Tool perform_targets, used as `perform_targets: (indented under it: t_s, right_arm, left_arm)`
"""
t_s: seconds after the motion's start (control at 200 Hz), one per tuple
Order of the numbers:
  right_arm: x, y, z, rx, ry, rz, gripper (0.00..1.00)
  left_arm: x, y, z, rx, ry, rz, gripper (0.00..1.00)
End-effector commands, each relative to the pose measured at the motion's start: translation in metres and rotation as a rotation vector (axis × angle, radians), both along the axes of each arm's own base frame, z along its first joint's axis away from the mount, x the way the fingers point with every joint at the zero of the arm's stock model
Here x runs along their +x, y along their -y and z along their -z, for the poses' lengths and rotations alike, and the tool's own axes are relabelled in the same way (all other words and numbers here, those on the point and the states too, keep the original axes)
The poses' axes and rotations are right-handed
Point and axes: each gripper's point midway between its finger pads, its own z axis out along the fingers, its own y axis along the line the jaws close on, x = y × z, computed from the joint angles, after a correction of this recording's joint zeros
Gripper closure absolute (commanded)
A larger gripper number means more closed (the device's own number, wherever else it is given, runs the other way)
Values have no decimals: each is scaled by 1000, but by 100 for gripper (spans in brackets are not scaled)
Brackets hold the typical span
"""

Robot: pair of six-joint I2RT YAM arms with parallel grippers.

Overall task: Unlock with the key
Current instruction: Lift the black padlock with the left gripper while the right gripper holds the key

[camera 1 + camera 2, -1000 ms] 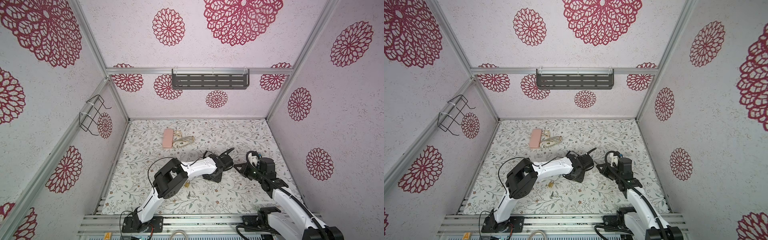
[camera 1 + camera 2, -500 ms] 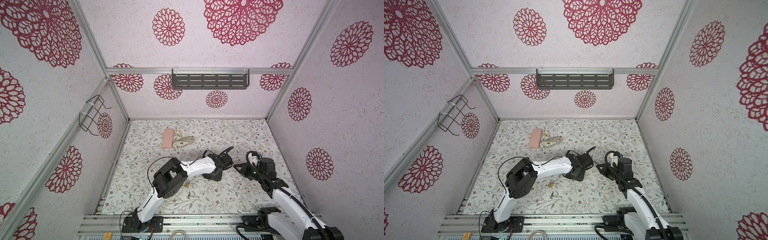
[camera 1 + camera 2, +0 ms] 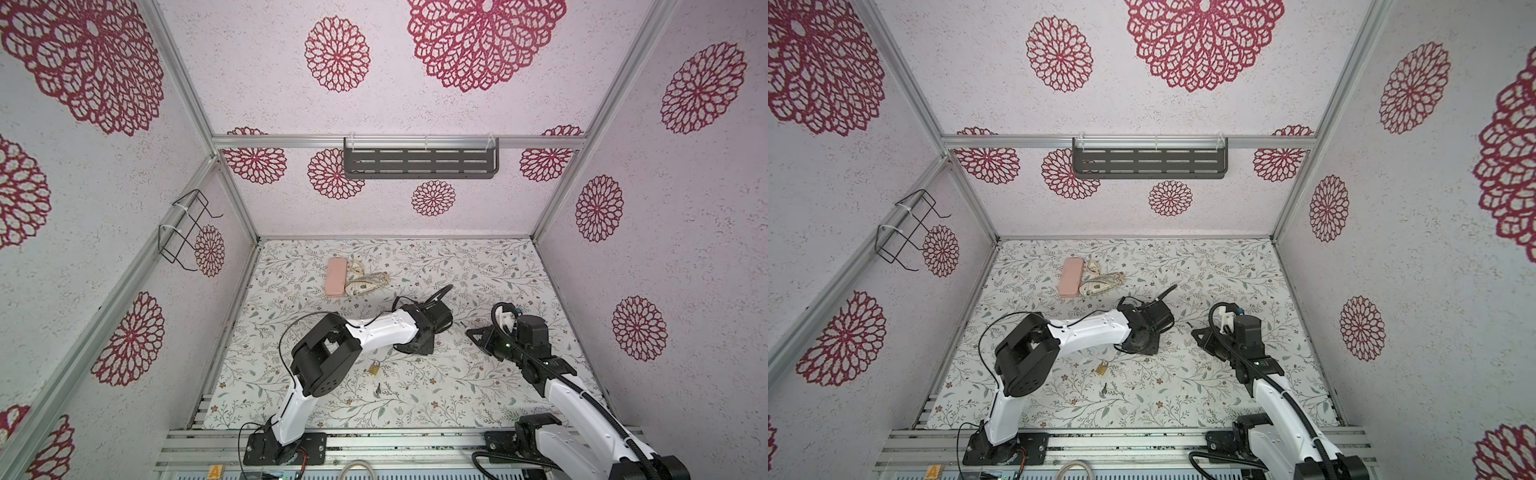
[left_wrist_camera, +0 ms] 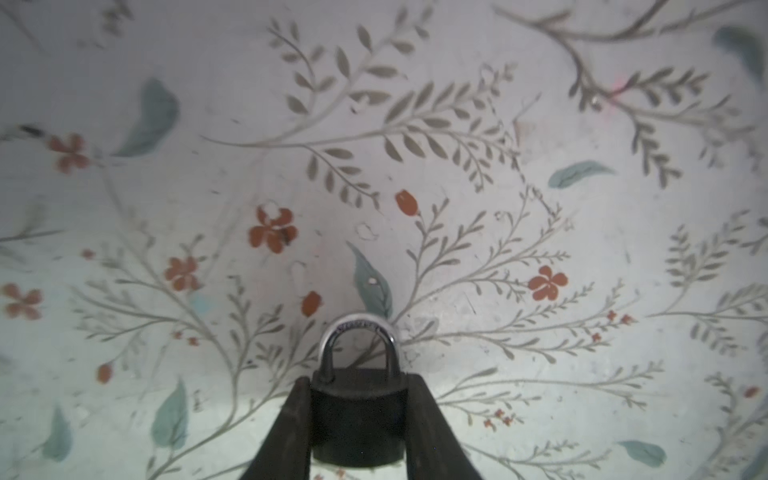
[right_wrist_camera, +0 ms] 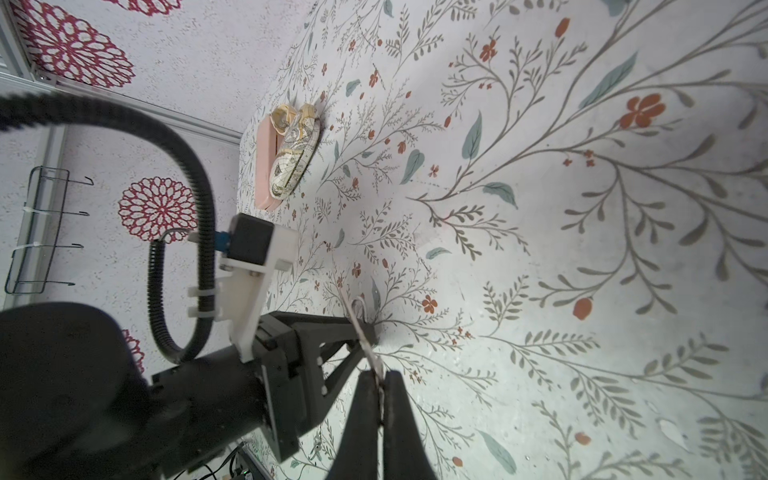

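In the left wrist view a dark padlock (image 4: 357,411) with a silver shackle (image 4: 358,332) sits between my left gripper's (image 4: 357,380) fingers, which press on both sides of its body just above the floral table. In both top views that gripper (image 3: 419,347) (image 3: 1140,345) points down at mid-table and hides the padlock. My right gripper (image 5: 380,376) is shut on a thin silver key (image 5: 363,332), whose blade points at the left gripper's fingertips (image 5: 370,336). The right gripper (image 3: 469,332) (image 3: 1196,333) hovers just right of the left one.
A brass padlock (image 3: 374,368) and a small loose key (image 3: 378,389) lie on the table in front of the left arm. A pink case (image 3: 336,276) and a patterned pouch (image 3: 368,284) lie at the back left. A dark shelf (image 3: 419,163) and a wire rack (image 3: 185,226) hang on the walls.
The left gripper's jaws have narrowed onto the padlock. The left arm has shifted a little to the left; the right arm has stayed almost in place.
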Motion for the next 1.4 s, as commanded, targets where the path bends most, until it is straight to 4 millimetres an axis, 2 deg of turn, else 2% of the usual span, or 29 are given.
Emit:
perform_targets:
  t_s: [0.0,0.03,0.22,0.38,0.54,0.75,0.835,1.156,1.396]
  right_arm:
    - [9,-4,-27,1,69,53,100]
    - [9,-7,-30,-6,85,56,100]
    - [9,-31,-41,16,129,71,100]
    - [8,-57,-62,53,236,78,100]
    - [7,-85,-81,94,321,73,100]
    - [7,-115,-92,108,378,63,100]
    - [7,-125,-90,94,380,51,100]
    - [13,-147,-90,115,398,45,100]
    - [18,-146,-92,103,409,66,100]
  left_arm:
    - [37,8,-86,-284,171,-168,98]
    - [41,5,-95,-330,184,-197,100]
    - [57,-16,-142,-536,252,-384,100]
    - [59,-22,-163,-632,287,-464,100]
    - [60,-21,-168,-710,274,-517,100]
    - [60,-25,-166,-713,273,-551,100]
    - [60,-30,-166,-709,285,-571,100]
    - [57,-36,-167,-715,294,-593,100]
    - [57,-35,-166,-721,288,-592,100]
